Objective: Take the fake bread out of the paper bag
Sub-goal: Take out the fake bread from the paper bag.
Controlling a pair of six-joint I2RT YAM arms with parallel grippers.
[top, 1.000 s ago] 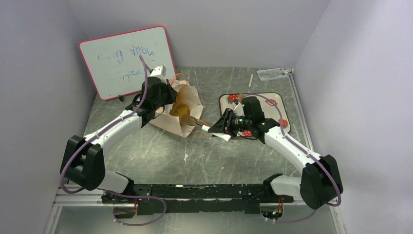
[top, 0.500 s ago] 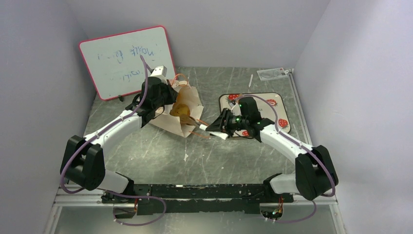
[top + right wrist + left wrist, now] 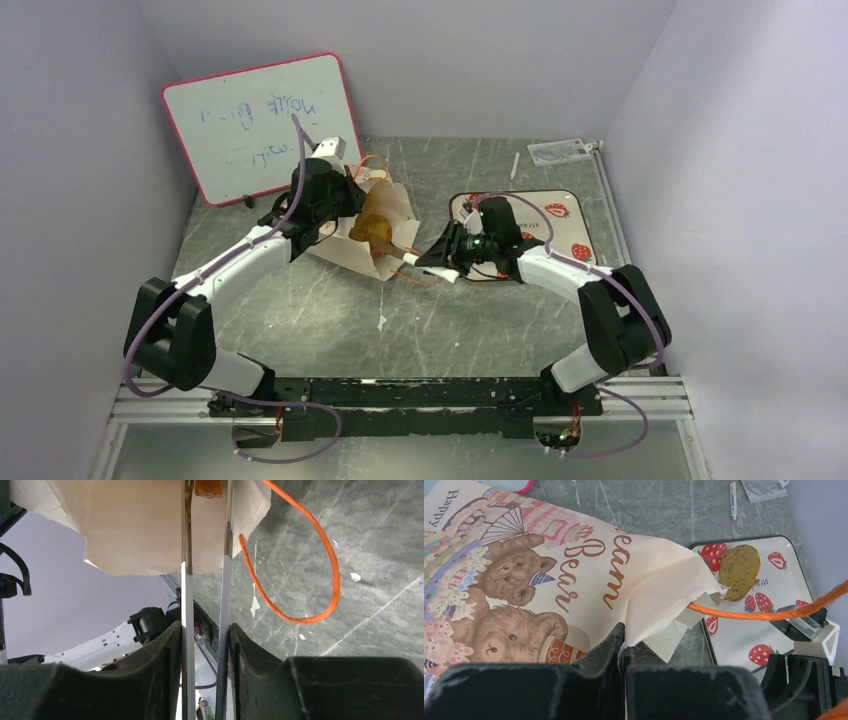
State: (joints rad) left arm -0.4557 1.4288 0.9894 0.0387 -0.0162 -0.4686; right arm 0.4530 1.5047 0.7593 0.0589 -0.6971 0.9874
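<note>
The paper bag [image 3: 392, 212] lies on its side with its mouth toward the right; its bear print [image 3: 514, 585] faces the left wrist camera. My left gripper [image 3: 623, 642] is shut on the bag's edge near the mouth. Brown fake bread [image 3: 372, 226] shows inside the opening. My right gripper [image 3: 205, 630] is shut on metal tongs [image 3: 186, 555], whose blades reach the bag mouth with an orange piece of bread [image 3: 208, 487] between their tips. A brown speckled bread piece [image 3: 739, 570] lies on the strawberry tray [image 3: 769, 630].
The bag's orange cord handle [image 3: 320, 570] loops loose on the table beside the tongs. A pink-framed whiteboard [image 3: 262, 125] leans at the back left. A marker [image 3: 515, 165] and a card [image 3: 560, 150] lie at the back right, behind the tray [image 3: 560, 215].
My right arm has moved slightly left and down, keeping the tongs at the bag's mouth. The left gripper and bag have stayed put.
</note>
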